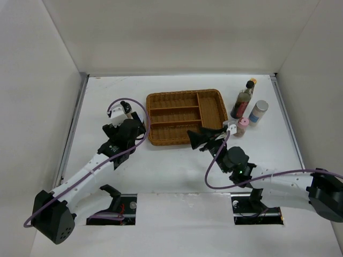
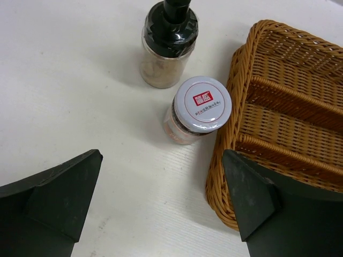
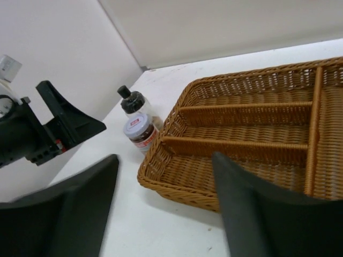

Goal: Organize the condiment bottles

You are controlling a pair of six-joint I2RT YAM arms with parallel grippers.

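The tray [image 2: 268, 80] sits in the middle of the table [image 2: 64, 80]. Two of the bottles stand just by its left side. The white-lid jar [image 2: 202, 107] is right next to the tray's edge. I cannot tell if they touch. The black-cap jar [image 2: 169, 43] stands just behind it, a little further from the tray.

The left gripper [image 2: 162, 158] hangs over the table by the tray's left side, just in front of the white-lid jar. Its fingers are spread wide and hold nothing.

The right gripper [image 3: 165, 159] is at the tray's near edge. Its fingers are spread too, with nothing between them.

On the tray's right side stand the other bottles. The pink-cap bottle [image 1: 242, 127] is nearest the front. The white-blue can [image 1: 259, 112] is behind it. The tall dark bottles [image 1: 242, 101] stand close together and are hard to tell apart.
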